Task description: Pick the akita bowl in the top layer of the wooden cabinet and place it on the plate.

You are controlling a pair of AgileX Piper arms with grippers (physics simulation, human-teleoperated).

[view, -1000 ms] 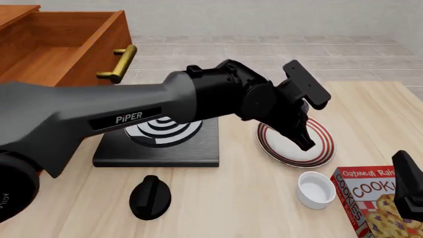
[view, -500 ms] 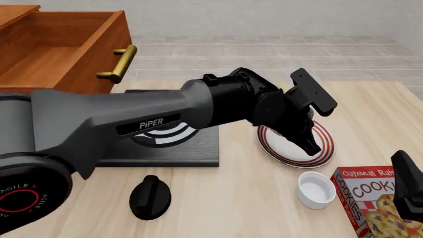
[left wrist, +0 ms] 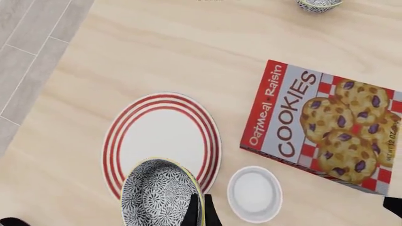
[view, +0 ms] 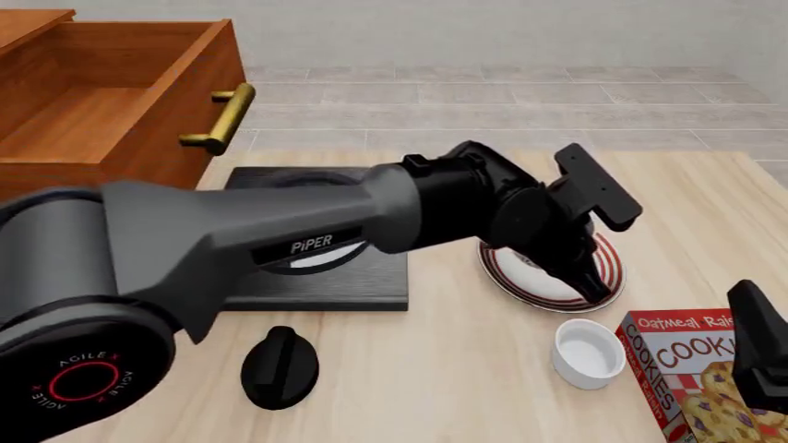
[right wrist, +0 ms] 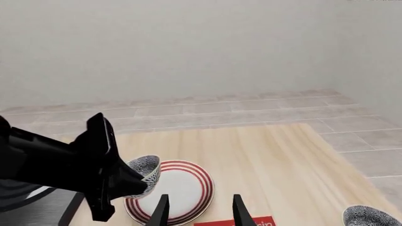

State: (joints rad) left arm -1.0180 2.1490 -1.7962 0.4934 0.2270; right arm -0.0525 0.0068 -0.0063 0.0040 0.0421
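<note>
L gripper (view: 589, 281) hangs over the plate (view: 606, 268) w/ the bowl (left wrist: 160, 193) clamped by its rim, fingers (left wrist: 199, 212) shut on the wall. In the R wrist view the bowl (right wrist: 143, 172) sits above the plate's (right wrist: 188, 188) far-left edge, tilted; can't tell if it touches. Plate lies mid-table, right of the black slab (view: 369, 277). Open tabletop beyond the plate toward the far edge and tile floor. Tight on the near side: white cup (view: 588, 352) just beside the plate, cookie box (view: 702, 369) next to that. Black knob (view: 280, 365) sits near the front, well apart from the plate.

Hidden: in the front view the L arm covers the bowl and most of the plate's left half, plus the ringed disc on the slab. Drawer (view: 111, 92) is pulled open, cut off at the frame's left; brass handle (view: 221, 117) shows. R gripper (right wrist: 199, 209) fingers stand apart, holding nothing; in front view only a black sliver at the right edge. A second patterned bowl (right wrist: 372, 217) is cut off at the corner.

Vs 0.5 s ago: L gripper has moved right and lower over the plate; all else unmoved.
</note>
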